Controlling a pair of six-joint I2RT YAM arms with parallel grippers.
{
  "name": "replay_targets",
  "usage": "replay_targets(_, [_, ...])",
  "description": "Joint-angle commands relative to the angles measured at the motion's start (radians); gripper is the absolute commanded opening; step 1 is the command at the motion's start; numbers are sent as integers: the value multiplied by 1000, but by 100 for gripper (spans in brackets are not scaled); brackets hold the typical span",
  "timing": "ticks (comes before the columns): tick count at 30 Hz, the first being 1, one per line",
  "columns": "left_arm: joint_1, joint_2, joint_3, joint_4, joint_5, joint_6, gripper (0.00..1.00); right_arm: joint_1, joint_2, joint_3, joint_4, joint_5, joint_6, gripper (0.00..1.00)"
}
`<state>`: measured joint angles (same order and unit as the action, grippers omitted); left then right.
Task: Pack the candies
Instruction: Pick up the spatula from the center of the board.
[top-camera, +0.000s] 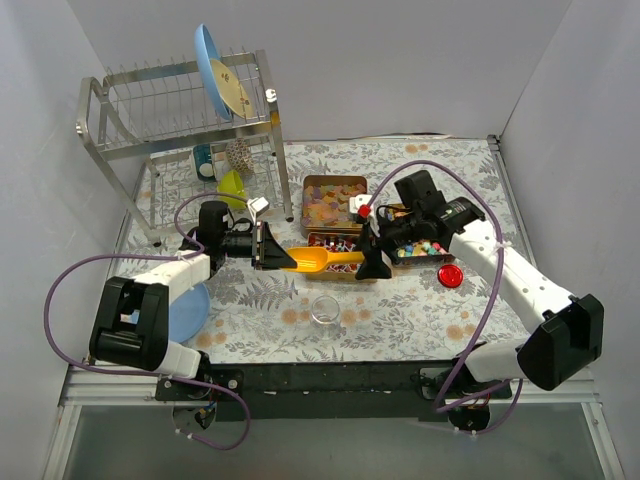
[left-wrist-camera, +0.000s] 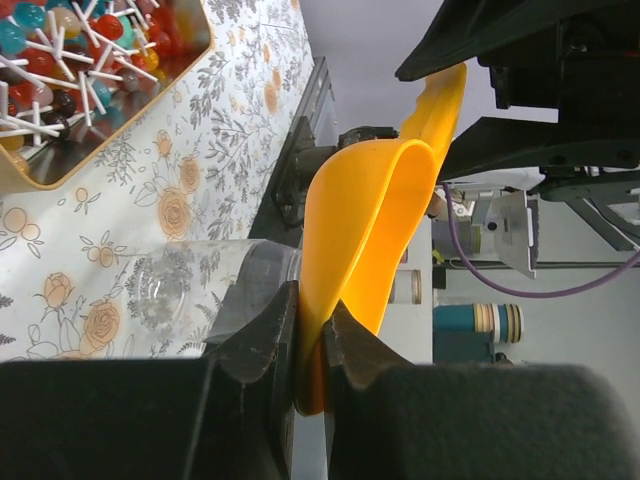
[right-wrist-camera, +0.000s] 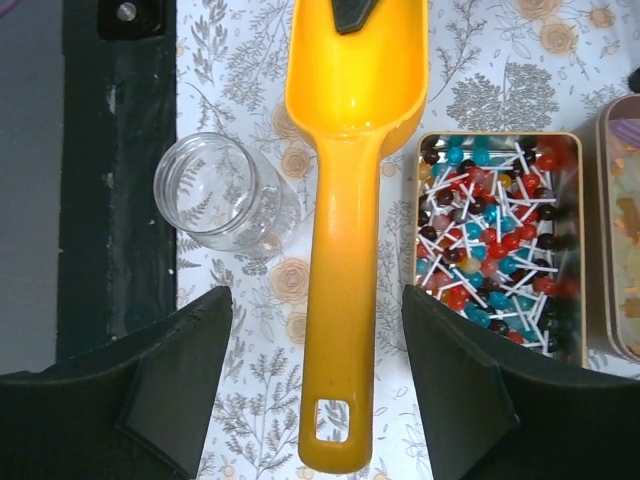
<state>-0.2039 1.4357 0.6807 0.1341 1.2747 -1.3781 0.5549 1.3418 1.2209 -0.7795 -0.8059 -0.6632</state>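
The orange scoop (top-camera: 318, 259) hangs level above the table, bowl to the left. My left gripper (top-camera: 266, 247) is shut on the bowl's rim (left-wrist-camera: 318, 330). My right gripper (top-camera: 372, 262) is open, its fingers (right-wrist-camera: 170, 390) on either side of the scoop's handle (right-wrist-camera: 340, 330) without touching it. The scoop's bowl (right-wrist-camera: 355, 80) is empty. The candies lie in tins: red and blue sweets with white sticks (right-wrist-camera: 500, 240), also seen in the left wrist view (left-wrist-camera: 70, 60), pale orange-yellow pieces (top-camera: 333, 200), and bright multicoloured nuggets (top-camera: 425, 246).
An empty glass jar (top-camera: 323, 308) stands upright in front of the tins, also in the right wrist view (right-wrist-camera: 215, 190). A round red lid (top-camera: 450, 275) lies to the right. A dish rack (top-camera: 190, 140) with a plate stands at the back left. A blue plate (top-camera: 190, 310) lies under the left arm.
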Motion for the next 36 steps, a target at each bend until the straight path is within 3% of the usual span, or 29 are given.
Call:
replay_targets(1, [3,-47,13,-39,-37,40,0,54,10,46,57,74,-61,76])
replay_targets(9, [4,-41,25,-51,-66,45,0,158,82,57,175,243,-30,69])
replay_targets(24, [20,-32,5,16,-22,-9,0,160,88,20,192,264,-16,46])
replay_targets(27, [20,-24,0,44,-15,-29,0,160,91,20,184,248,-19,29])
replay_targets(28, [23,-21,2,45,-24,-27,0,160,92,22,177,241,-24,14])
replay_targets(30, [30,-20,10,23,-50,-4,18,155,88,38,151,263,-42,1])
replay_targets(32, [55,-27,48,-81,-121,54,45,134,85,69,97,280,-111,1])
replay_targets(34, [67,-49,86,-210,-194,153,52,79,98,149,-36,286,-186,1])
replay_targets(36, [67,-73,77,-225,-276,172,55,18,132,208,-131,313,-275,1])
